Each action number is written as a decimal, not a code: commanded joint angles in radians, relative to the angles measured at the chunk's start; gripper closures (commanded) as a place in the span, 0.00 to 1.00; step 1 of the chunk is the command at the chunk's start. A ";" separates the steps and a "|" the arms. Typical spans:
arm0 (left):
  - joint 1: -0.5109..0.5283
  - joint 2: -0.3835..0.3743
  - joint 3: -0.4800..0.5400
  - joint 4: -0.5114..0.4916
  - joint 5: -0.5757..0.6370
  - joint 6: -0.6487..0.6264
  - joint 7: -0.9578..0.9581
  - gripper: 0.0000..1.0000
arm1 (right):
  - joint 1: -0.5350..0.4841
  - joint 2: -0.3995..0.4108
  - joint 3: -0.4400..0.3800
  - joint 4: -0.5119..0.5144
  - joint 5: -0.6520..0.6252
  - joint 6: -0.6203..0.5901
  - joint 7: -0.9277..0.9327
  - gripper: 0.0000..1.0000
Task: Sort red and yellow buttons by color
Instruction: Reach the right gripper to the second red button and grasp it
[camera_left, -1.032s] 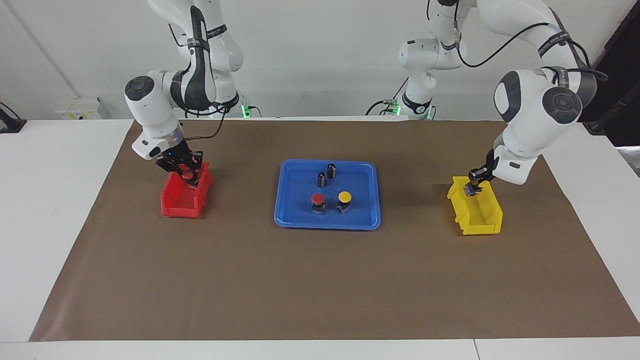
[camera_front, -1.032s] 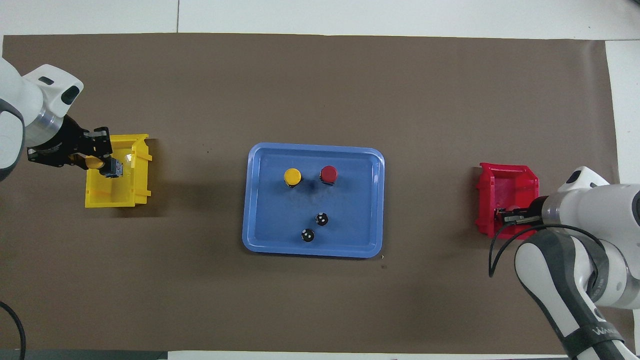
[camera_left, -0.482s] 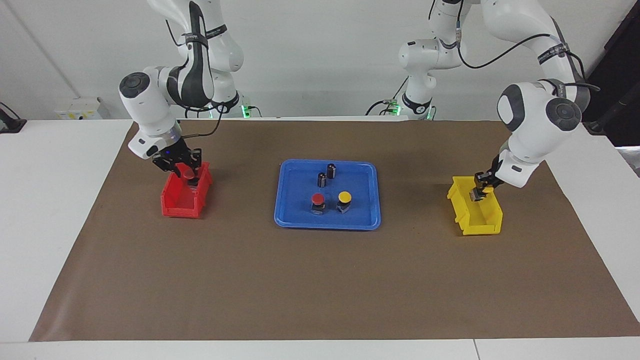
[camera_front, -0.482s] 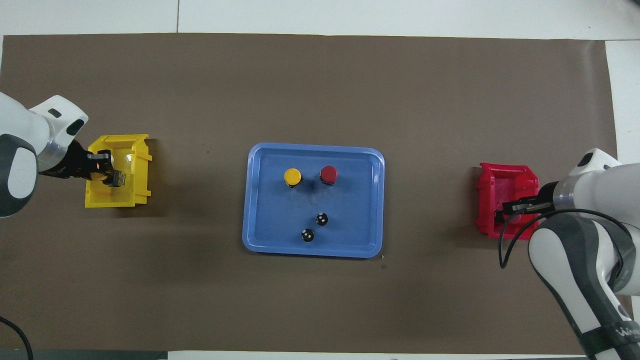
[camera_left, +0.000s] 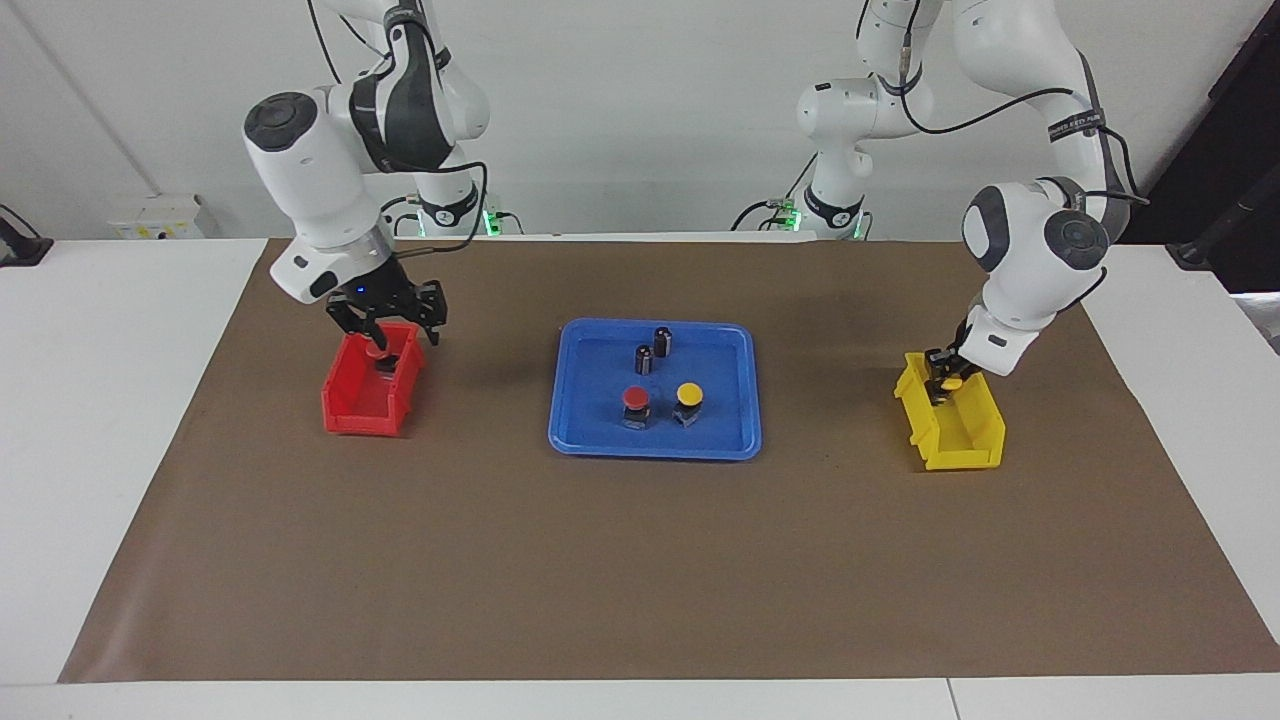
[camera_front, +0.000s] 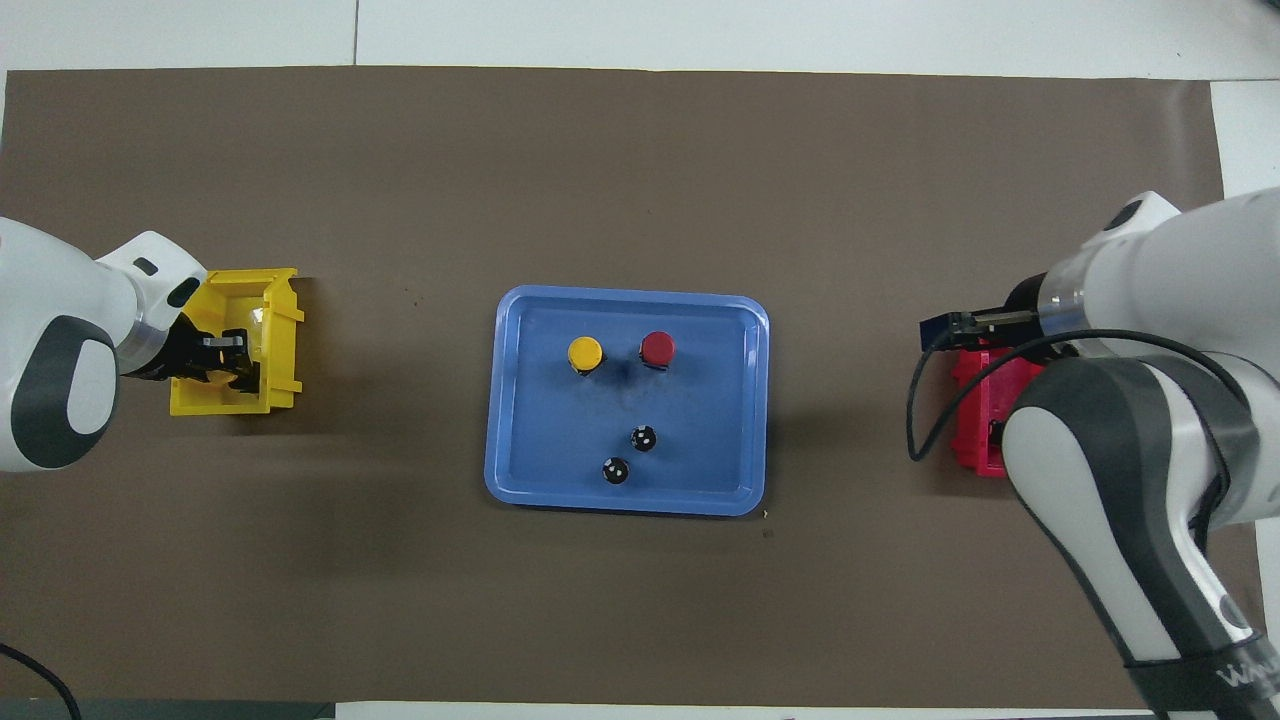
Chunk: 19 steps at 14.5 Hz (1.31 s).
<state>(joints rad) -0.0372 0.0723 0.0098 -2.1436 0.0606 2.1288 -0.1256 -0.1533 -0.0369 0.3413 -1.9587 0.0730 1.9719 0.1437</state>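
Observation:
In the blue tray (camera_left: 655, 445) a red button (camera_left: 635, 398) and a yellow button (camera_left: 689, 393) stand side by side. My right gripper (camera_left: 388, 333) is open just above the red bin (camera_left: 360, 415). A second red button (camera_left: 378, 351) sits in that bin under it, at the end nearer the robots. My left gripper (camera_left: 938, 368) is low in the yellow bin (camera_left: 960, 455), right at a second yellow button (camera_left: 950, 383). The overhead view shows the tray (camera_front: 625, 505), its red button (camera_front: 657, 348), its yellow button (camera_front: 585, 353) and the left gripper (camera_front: 222, 358).
Two small dark capless cylinders (camera_left: 663, 341) (camera_left: 643, 358) stand in the tray nearer the robots than the buttons. The red bin is toward the right arm's end, the yellow bin toward the left arm's end. A brown mat (camera_left: 640, 570) covers the table.
My right gripper has opened, let go of the red button in the red bin and risen. My left gripper has gone lower into the yellow bin with the yellow button.

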 joint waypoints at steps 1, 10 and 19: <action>0.010 -0.039 -0.007 -0.064 0.022 0.065 0.009 0.93 | 0.133 0.219 0.004 0.310 -0.117 -0.129 0.237 0.11; 0.017 -0.023 -0.007 0.091 0.022 -0.086 0.009 0.35 | 0.462 0.522 0.002 0.434 -0.314 0.027 0.749 0.01; -0.003 -0.123 -0.025 0.306 0.015 -0.412 0.202 0.00 | 0.462 0.468 0.005 0.227 -0.314 0.202 0.748 0.23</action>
<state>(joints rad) -0.0343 -0.0058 -0.0077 -1.8435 0.0606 1.7790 0.0299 0.3202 0.4804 0.3410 -1.6576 -0.2237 2.1362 0.8795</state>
